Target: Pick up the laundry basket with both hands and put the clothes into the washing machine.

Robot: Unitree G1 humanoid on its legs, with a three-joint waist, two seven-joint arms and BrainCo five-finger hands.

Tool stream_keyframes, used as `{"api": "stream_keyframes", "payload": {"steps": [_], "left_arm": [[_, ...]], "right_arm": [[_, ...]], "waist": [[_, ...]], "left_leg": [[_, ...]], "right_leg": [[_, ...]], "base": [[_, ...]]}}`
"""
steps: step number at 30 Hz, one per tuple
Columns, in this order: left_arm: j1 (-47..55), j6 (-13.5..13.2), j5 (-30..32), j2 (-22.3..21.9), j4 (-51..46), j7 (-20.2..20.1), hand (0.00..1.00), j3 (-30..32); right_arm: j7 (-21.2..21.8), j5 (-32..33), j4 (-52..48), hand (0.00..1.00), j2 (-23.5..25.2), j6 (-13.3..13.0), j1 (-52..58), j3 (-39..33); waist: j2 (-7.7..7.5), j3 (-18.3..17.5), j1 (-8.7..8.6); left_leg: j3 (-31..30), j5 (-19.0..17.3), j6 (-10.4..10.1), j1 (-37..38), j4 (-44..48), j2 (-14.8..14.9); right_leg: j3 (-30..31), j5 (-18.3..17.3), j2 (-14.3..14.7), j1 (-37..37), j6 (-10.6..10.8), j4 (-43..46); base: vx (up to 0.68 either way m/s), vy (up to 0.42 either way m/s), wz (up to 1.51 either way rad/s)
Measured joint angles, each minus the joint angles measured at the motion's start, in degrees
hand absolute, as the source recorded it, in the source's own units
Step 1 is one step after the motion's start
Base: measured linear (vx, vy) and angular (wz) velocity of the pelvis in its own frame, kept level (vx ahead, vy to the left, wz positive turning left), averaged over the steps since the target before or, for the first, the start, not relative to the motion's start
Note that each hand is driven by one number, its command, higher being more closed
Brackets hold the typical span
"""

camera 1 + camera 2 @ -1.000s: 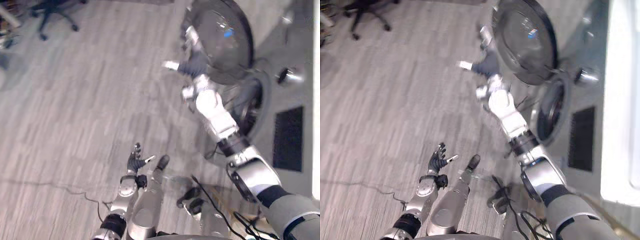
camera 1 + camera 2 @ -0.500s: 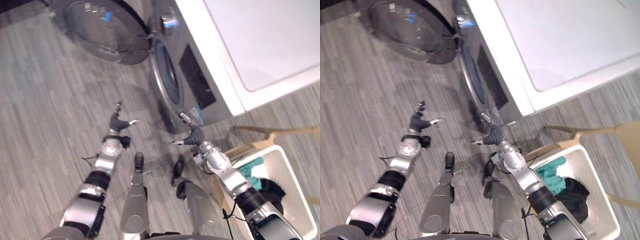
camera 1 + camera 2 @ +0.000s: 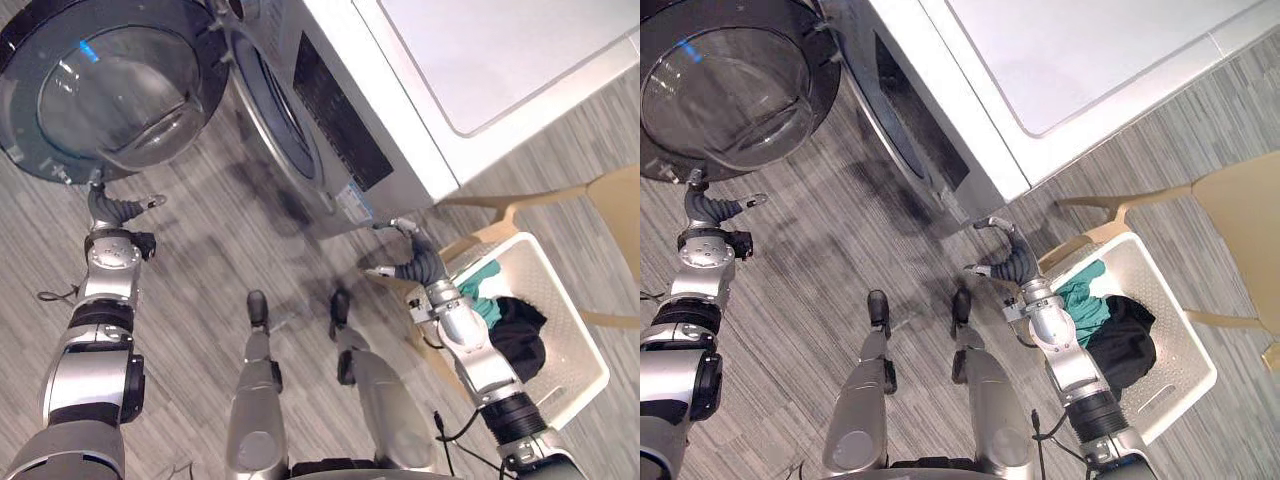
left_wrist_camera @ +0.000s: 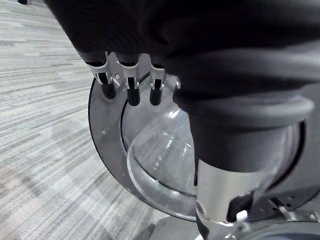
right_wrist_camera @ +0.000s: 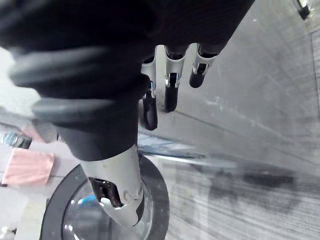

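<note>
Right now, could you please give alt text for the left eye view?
A white plastic laundry basket of teal and black clothes stands beside a silver washing machine, its round glass door open. The right hand hovers open by the basket, the left hand by the door.

The grey plank floor (image 3: 200, 260) carries a front-loading washing machine (image 3: 400, 90) with its round door (image 3: 100, 85) swung open, a white laundry basket (image 3: 1185, 345) near its corner, and a tan wooden chair (image 3: 1240, 215) just beside the basket.
</note>
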Motion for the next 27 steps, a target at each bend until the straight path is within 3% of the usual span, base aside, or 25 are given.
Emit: {"api": "stream_keyframes", "payload": {"steps": [6, 14, 20, 23, 27], "left_arm": [[-1.36, 0.88, 2.54, 2.51, 0.01, 1.01, 0.0, 4.17], [-2.38, 2.08, 6.14, 5.82, 1.27, 1.22, 0.0, 5.66], [-3.76, 2.96, 6.51, 7.74, 2.03, 1.76, 0.0, 6.76], [-0.72, 2.87, 6.02, 5.71, -1.06, 1.84, 0.0, 7.71], [13.32, 0.6, 3.44, -6.56, -14.75, 1.77, 0.0, 7.15]], "right_arm": [[0.05, 0.0, -3.1, 0.0, 0.82, -0.8, 3.78, -0.69], [0.35, -0.06, -4.15, 0.0, 2.29, -1.48, 7.23, -1.03], [0.41, -0.07, -4.25, 0.0, 2.81, -1.48, 7.21, -1.08], [0.32, -0.11, -5.16, 0.0, 3.74, -1.31, 7.18, -1.4], [-1.07, -1.6, -7.01, 0.0, 4.6, -1.2, 7.15, -3.52]], "waist": [[-0.83, 1.07, 0.07], [-2.32, 2.14, 0.13], [-2.49, 2.46, 0.19], [-2.47, 2.48, 0.19], [-2.39, 2.44, 0.16]], "left_leg": [[-1.74, -0.27, 0.23, -1.34, 1.23, -0.08], [-2.95, -3.78, 0.57, -3.39, 6.43, -0.27], [-2.58, -4.38, 0.55, -4.03, 8.25, -0.16], [-1.01, -5.88, 0.84, -3.87, 10.5, -0.05], [3.64, -10.33, 1.52, -0.89, 15.37, 0.58]], "right_leg": [[-0.35, 0.5, 0.0, 0.18, -0.01, -1.06], [-0.12, 2.14, -0.25, 1.86, 0.99, -3.91], [0.83, 3.31, -0.17, 2.07, 0.59, -4.46], [2.58, 3.92, -0.21, 2.56, 0.8, -4.68], [6.81, 4.29, -0.25, 5.33, 1.53, -4.82]], "base": [[0.04, -0.003, 0.05], [-0.01, 0.009, 0.0], [0.0, -0.003, -0.05], [0.0, 0.004, -0.28], [0.0, 0.022, -0.53]]}}
